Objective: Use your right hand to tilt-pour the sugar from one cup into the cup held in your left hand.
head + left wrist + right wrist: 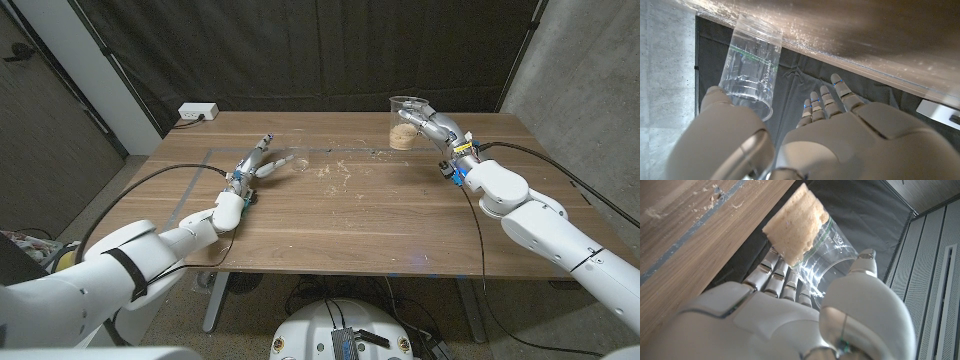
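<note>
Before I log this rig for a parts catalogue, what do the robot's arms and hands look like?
Both arms are glossy white rounded shells. The left arm has a black band, and black cables run to each wrist. The left hand and right hand are pale grey with jointed fingers, the left hand's bearing small blue marks. Blue fittings sit at the wrists.

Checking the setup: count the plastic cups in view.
2. One cup with sugar stands far right, with the right hand around it; one empty cup is at the left hand.
</note>
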